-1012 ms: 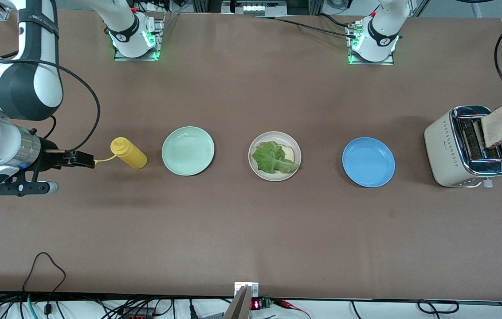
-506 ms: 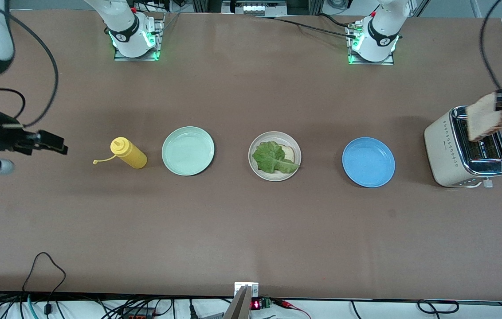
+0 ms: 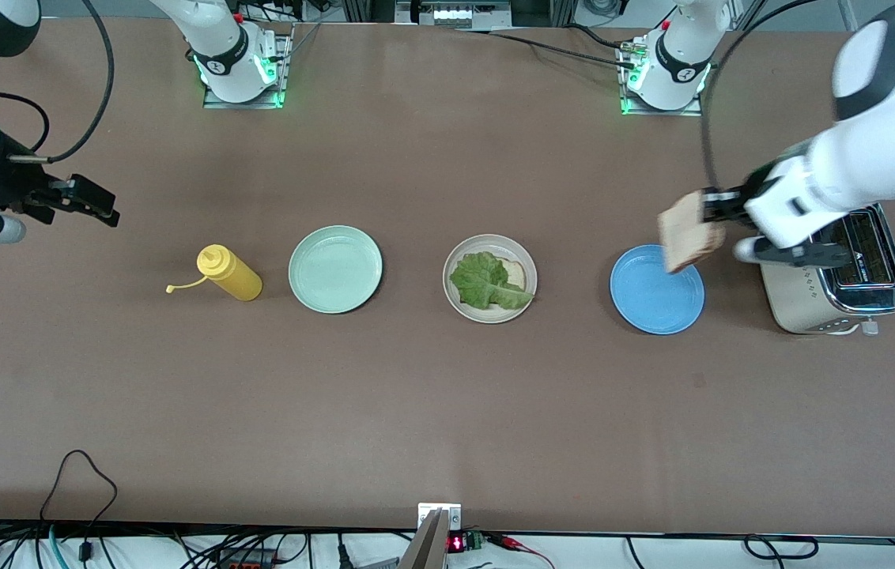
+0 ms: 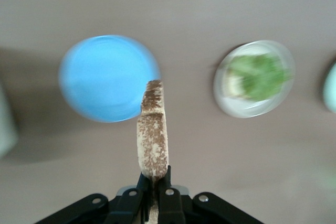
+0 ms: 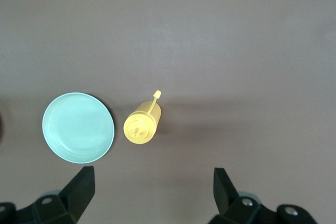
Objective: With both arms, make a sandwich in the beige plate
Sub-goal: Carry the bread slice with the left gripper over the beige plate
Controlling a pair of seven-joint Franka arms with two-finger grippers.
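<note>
Across the front view, the left pincer (image 3: pixel 707 207) hangs over the rim of the blue plate (image 3: pixel 657 289), clenched on a slice of toasted bread (image 3: pixel 685 231) held on edge, with the toaster (image 3: pixel 833 269) just beside it toward the left arm's end of the desk (image 3: pixel 447 411). At the middle sits the beige plate (image 3: pixel 490 278) with a lettuce leaf (image 3: pixel 484 281) lying over a bottom slice (image 3: pixel 515 274). The right pincer (image 3: pixel 92 202) waits over bare desk near the yellow squeeze bottle (image 3: pixel 229 273), which stands beside the mint-green plate (image 3: pixel 335 269).

From the left wrist view, the fingers (image 4: pixel 167 196) pinch the toast's lower edge.

From the right wrist view, the right pincer's fingers (image 5: pixel 81 190) stand spread wide, holding nothing.

My judgement: the top slice is in transit. Next it must travel on to the beige plate, tip flat and settle squarely on the lettuce.
</note>
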